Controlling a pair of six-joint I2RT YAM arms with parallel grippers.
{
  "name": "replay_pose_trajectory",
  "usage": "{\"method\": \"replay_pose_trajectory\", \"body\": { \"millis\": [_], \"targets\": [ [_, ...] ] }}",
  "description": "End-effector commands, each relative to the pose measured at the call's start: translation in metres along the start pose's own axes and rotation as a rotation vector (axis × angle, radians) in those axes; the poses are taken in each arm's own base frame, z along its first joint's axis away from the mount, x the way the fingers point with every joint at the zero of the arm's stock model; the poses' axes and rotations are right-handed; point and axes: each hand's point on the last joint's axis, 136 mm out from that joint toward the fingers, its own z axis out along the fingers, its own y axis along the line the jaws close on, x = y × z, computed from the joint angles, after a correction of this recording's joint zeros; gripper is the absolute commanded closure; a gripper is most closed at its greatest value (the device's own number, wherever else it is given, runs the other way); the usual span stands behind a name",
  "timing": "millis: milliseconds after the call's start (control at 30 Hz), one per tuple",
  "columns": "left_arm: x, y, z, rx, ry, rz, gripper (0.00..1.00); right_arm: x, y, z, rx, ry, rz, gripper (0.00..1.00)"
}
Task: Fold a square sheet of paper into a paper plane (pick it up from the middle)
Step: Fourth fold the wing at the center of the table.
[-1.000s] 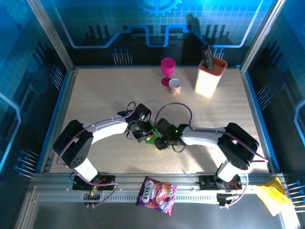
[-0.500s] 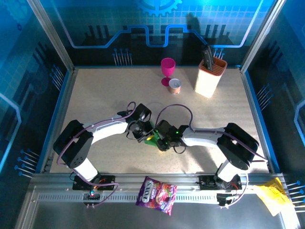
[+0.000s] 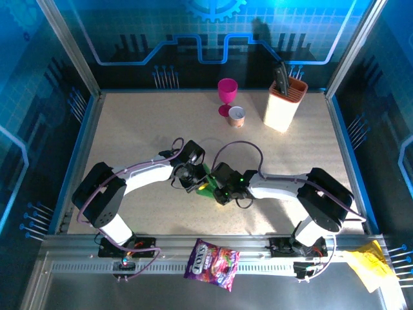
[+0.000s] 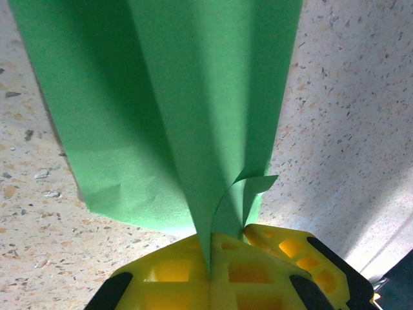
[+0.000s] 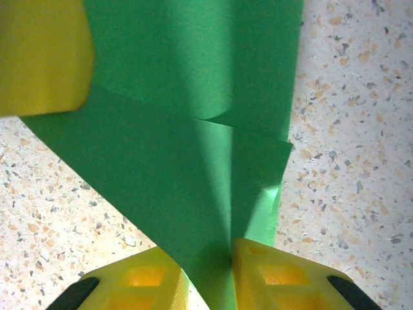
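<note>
The green paper [image 3: 203, 188] is folded and creased, held just above the table between both arms near the table's middle. My left gripper [image 3: 193, 179] is shut on the green paper [image 4: 187, 116]; its yellow fingers [image 4: 174, 274] pinch a raised fold, and a small flap curls beside them. My right gripper [image 3: 216, 188] is part open around the same paper [image 5: 187, 168], a fold running down between its yellow fingers [image 5: 277, 271]. The left gripper's yellow finger [image 5: 42, 55] shows at the upper left of the right wrist view. Most of the paper is hidden under the grippers in the top view.
A pink goblet [image 3: 226, 95], a small can [image 3: 237, 117] and an orange-rimmed knife holder [image 3: 284, 103] stand at the back. A purple snack bag [image 3: 211, 264] lies on the front rail, crumpled yellow paper [image 3: 369, 263] at the front right. Blue walls surround the table.
The right gripper has shifted slightly right, away from the left gripper. The left arm holds still. Its gripper stays shut on the paper.
</note>
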Motion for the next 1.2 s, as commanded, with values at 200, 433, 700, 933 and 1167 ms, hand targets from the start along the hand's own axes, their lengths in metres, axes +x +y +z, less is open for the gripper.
{"method": "replay_pose_trajectory", "body": {
  "millis": [200, 433, 700, 933, 1167],
  "targets": [
    [-0.001, 0.0, -0.002, -0.024, 0.009, -0.005, 1.0, 0.019, 0.002, 0.011, -0.008, 0.052, 0.018, 0.88],
    [-0.001, -0.005, -0.005, -0.016, 0.006, 0.007, 1.0, 0.03, 0.002, 0.018, -0.017, 0.077, 0.055, 0.93],
    [-0.003, 0.0, -0.007, -0.039, -0.009, 0.008, 1.0, 0.016, 0.007, 0.003, -0.035, 0.04, 0.055, 0.68],
    [-0.003, 0.006, -0.009, -0.054, -0.023, 0.003, 1.0, -0.003, 0.011, -0.014, -0.035, -0.008, 0.037, 0.68],
    [-0.003, 0.006, -0.009, -0.057, -0.024, 0.0, 1.0, -0.003, 0.01, -0.007, -0.025, 0.007, 0.035, 0.73]
  ]
}}
